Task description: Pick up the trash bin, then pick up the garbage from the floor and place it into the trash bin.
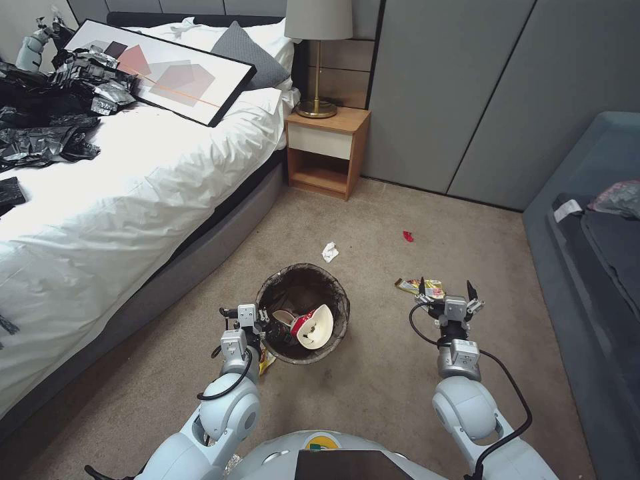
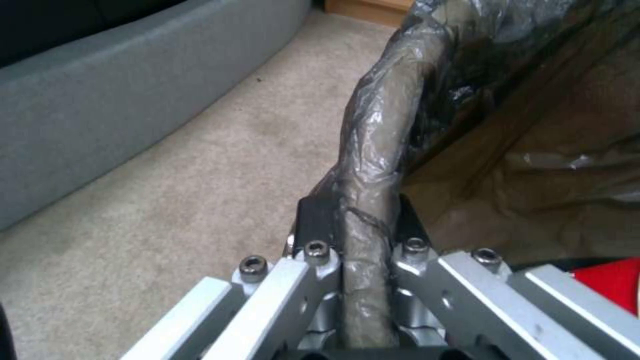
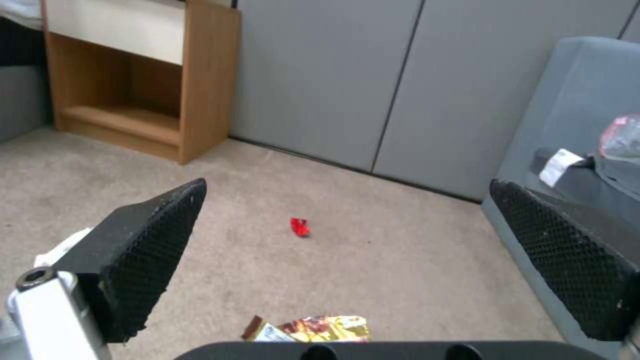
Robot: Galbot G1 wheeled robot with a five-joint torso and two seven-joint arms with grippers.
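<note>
The left gripper (image 1: 261, 325) is closed on the near-left rim of the trash bin (image 1: 303, 313), its two fingers (image 2: 320, 220) pinching the bag-covered edge from both sides. I think this hold is there to keep the bin close to the robot, so that the other arm can drop things in without a long reach. Inside the bin already lie red-and-white paper cups (image 1: 313, 327).

The right gripper (image 1: 445, 291) is held level with its jaws spread wide and empty, well above the floor; a yellow snack wrapper (image 1: 419, 287) lies below and ahead of it, to the right of the bin. The wide opening toward the wrapper suggests it is preparing to take this piece.

More garbage is left farther away: a white scrap (image 1: 329, 251) beyond the bin, and a small red scrap (image 3: 300, 227) further to the right, well apart from both grippers.

The floor is a beige carpet (image 1: 373, 373), flat and short. On the left stands a bed (image 1: 133, 193) with white sheets; at the far side is a wooden nightstand (image 1: 328, 150) with a lamp (image 1: 317, 60); on the right is a grey-blue sofa (image 1: 587, 227).
</note>
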